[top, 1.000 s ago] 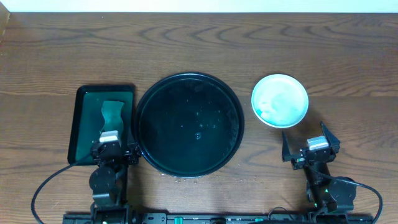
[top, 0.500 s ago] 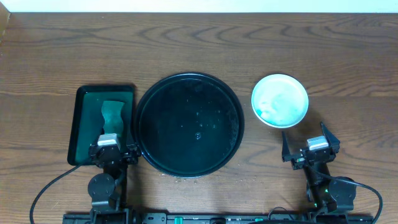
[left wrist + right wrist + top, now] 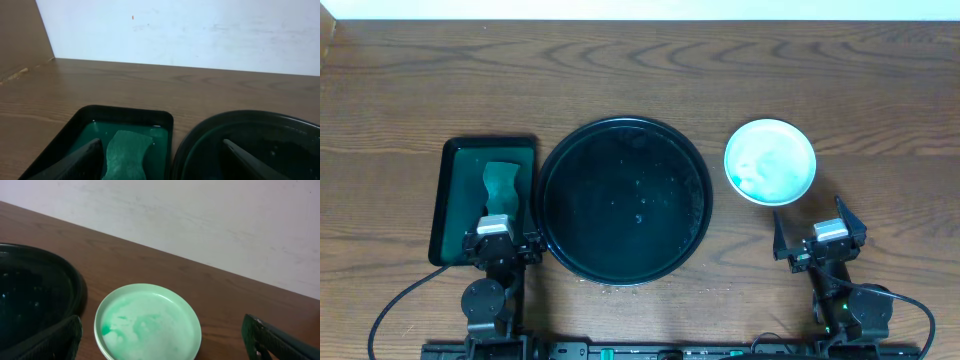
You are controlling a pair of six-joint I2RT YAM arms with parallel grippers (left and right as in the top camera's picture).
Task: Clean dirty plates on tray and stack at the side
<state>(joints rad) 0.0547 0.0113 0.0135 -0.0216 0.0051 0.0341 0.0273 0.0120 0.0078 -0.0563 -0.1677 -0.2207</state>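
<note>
The black round tray [image 3: 625, 200] lies at the table's centre with only water drops in it. One pale mint-green plate [image 3: 770, 161] with faint green streaks sits on the table right of the tray; I cannot tell whether other plates lie under it. It also shows in the right wrist view [image 3: 147, 322], with the tray's rim [image 3: 70, 277] to its left. My right gripper [image 3: 810, 228] is open and empty, just in front of the plate. My left gripper [image 3: 500, 245] is open and empty at the front, over the front part of a green tray.
A dark green rectangular tray [image 3: 455, 200] stands left of the black tray, with a green sponge [image 3: 501, 185] lying in it. Both also show in the left wrist view: the green tray [image 3: 125, 111] and the sponge [image 3: 127, 155]. A pale wall runs behind the table.
My left gripper has risen a little. The plate, tray, sponge and right gripper have not moved.
</note>
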